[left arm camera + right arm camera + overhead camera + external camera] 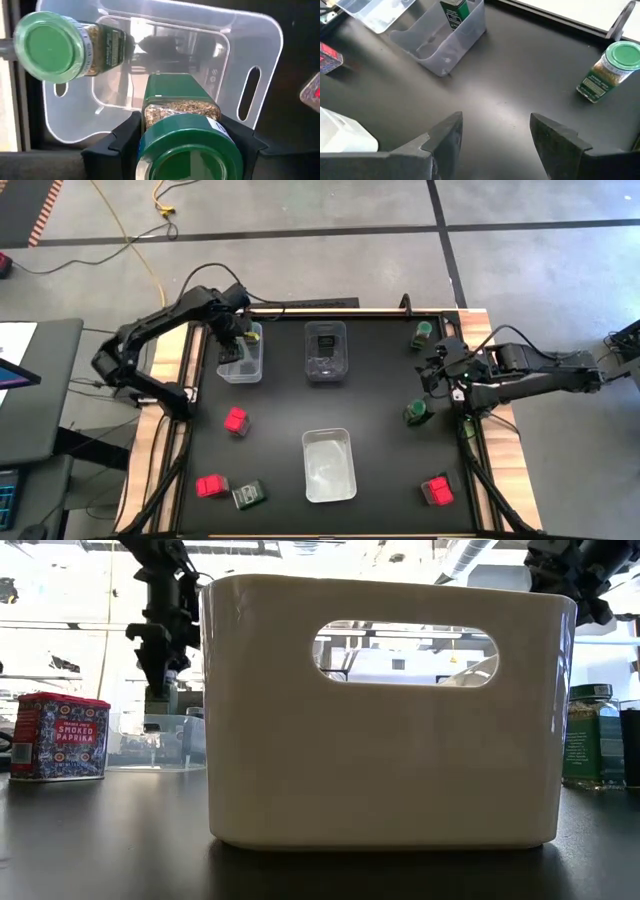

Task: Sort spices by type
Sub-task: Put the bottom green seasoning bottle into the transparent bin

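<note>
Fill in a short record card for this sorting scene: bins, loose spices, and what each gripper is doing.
Bins: two clear bins and one white bin; far-left bin, far-middle bin, near-middle bin
Left gripper: shut on green-lidded jar, above the far-left bin
Already in that bin: another green-lidded jar
Right gripper: open, holding nothing, over the table's right side
Loose red packets: three
Loose jars: two
Loose dark box: one
</note>
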